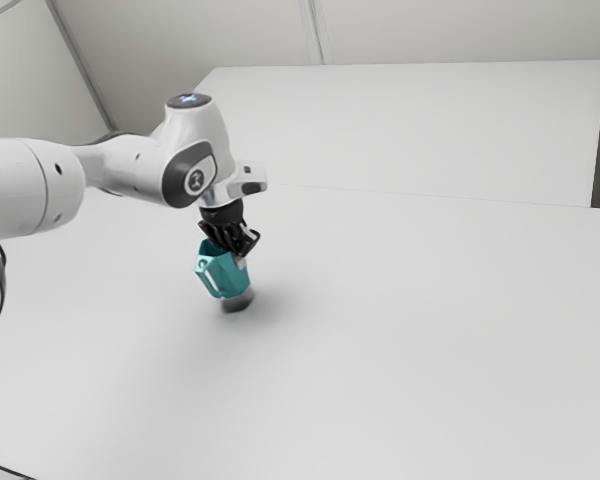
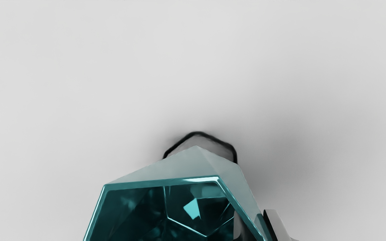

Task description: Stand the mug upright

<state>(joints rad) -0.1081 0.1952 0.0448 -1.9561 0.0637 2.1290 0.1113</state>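
1. The white, jointed robot arm [image 1: 130, 168] reaches in from the exterior view's left, its black two-finger hand [image 1: 237, 253] pointed down over the pale, smooth worktop [image 1: 400, 340].

2. Held at its rim, the teal, faceted mug [image 1: 232, 277] is directly below my hand, leaning rather than upright: its mouth tips up toward the exterior view's left, its base down toward the exterior view's right.

3. My hand pinches the mug's wall. In the wrist view, one finger [image 2: 277, 226] lies against the outside of the mug and the other finger [image 2: 237, 231] reaches inside the mouth, with the wall between them.

4. The mug's open mouth faces my wrist camera, showing a dark teal, glossy interior with bright lines along its angular facets. The outside wall looks paler, a greyed teal.

5. The mug's base is grey and dark-edged, partly hidden by the rest of the mug in the wrist view; I cannot tell whether it touches the worktop.

6. A soft shadow spreads over the worktop beside the mug. Pale walls [image 1: 460, 30] stand beyond, in the background of the exterior view.
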